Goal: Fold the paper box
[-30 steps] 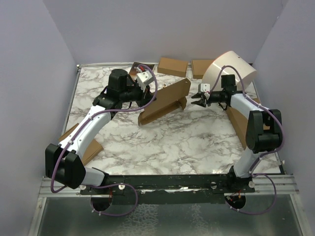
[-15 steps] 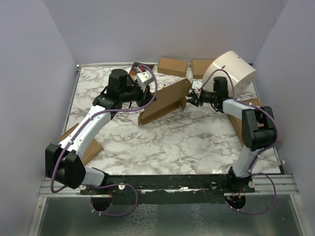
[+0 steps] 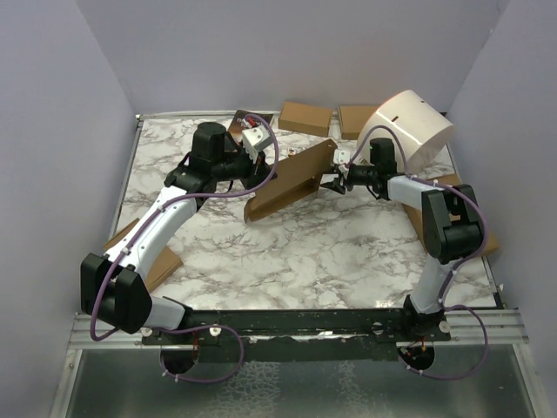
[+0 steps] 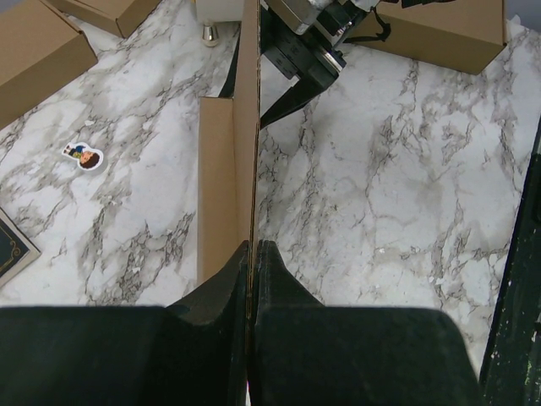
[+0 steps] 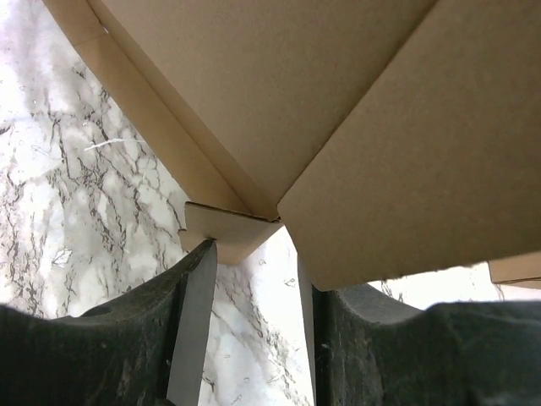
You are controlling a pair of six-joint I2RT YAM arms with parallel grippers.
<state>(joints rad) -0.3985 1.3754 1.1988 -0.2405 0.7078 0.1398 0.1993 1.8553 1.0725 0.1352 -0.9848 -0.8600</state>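
Note:
The paper box [image 3: 291, 178] is a brown cardboard sheet standing tilted on edge in the middle of the marble table [image 3: 313, 252]. My left gripper [image 3: 264, 174] is shut on its left end; in the left wrist view the thin sheet edge [image 4: 246, 118] runs straight up from between the closed fingers [image 4: 250, 254]. My right gripper [image 3: 332, 181] is open at the box's right end. In the right wrist view its fingers [image 5: 196, 288] straddle a small folded tab [image 5: 226, 230] under the big panels [image 5: 321, 110].
Two small brown boxes [image 3: 305, 117] lie at the back edge. A white domed object [image 3: 409, 126] stands at the back right. Flat cardboard lies along the right [image 3: 426, 218] and at the left front [image 3: 157, 261]. A sticker [image 4: 84, 156] lies on the marble.
My right arm has moved left from open table toward the box's right end and now has its open fingers at the corner tab. The left arm and box have stayed still.

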